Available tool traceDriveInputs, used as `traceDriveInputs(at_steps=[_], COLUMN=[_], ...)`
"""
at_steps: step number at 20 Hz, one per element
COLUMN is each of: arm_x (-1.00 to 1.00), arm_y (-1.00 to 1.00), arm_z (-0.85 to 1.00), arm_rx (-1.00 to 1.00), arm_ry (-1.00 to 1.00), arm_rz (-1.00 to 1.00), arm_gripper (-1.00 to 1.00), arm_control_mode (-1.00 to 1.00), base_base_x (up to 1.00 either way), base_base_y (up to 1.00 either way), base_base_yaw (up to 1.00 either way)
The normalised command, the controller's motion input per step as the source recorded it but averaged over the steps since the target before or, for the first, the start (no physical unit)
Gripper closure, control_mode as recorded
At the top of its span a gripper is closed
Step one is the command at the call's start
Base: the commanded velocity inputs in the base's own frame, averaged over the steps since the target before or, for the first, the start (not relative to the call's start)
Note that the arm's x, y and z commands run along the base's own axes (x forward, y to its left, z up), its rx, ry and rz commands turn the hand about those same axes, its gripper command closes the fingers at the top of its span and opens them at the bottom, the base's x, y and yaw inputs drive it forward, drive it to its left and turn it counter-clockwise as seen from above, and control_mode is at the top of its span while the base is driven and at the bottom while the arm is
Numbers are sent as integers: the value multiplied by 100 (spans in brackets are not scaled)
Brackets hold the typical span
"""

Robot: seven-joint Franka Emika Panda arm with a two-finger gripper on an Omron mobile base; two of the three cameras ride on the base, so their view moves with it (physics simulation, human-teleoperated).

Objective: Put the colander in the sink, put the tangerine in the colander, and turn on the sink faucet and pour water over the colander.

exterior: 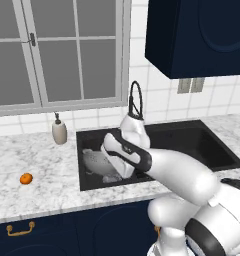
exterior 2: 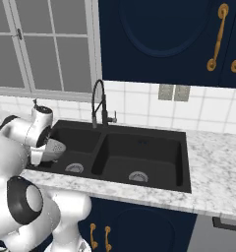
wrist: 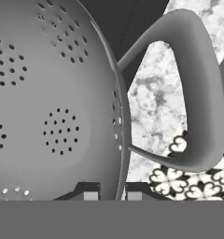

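Two dark fingertips of the pincer [wrist: 112,193] pinched nearly shut on the colander [wrist: 58,102] rim, one tip inside the bowl wall, one outside, rim running up between them. Colander's loop handle [wrist: 198,98] arcs just off to the outer-tip side, marble and patterned floor seen through it. From the left base camera the colander [exterior: 96,161] hangs tilted over the near-left basin of the sink [exterior: 192,135], right at the pincer, partly hidden by the wrist; whether it touches the basin floor, can't tell. Sink faucet [exterior: 136,100] stands just behind the pincer at the sink's back edge. Tangerine [exterior: 26,178] sits on the counter [exterior: 47,170] well apart from the pincer, to its left past the sink edge. Soap dispenser [exterior: 59,131] behind-left of pincer, by the sink's back corner.
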Motion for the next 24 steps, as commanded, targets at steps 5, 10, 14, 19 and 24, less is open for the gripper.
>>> traceDriveInputs(at_steps=[5, 10, 14, 19, 24], arm_x=[53, 36, 42, 35, 41], arm_y=[-24, -22, -11, 0, 2], arm_z=[0, -3, -10, -32, -28], arm_rx=[-22, -29, -34, -36, -25], arm_ry=[38, 24, 11, 1, -1], arm_rz=[-8, -4, -6, -8, -3], arm_gripper=[100, 100, 100, 100, 100], arm_control_mode=[-100, -100, -100, -100, -100], base_base_x=[0, 0, 0, 0, 0], base_base_y=[0, 0, 0, 0, 0], base_base_yaw=[0, 0, 0, 0, 0])
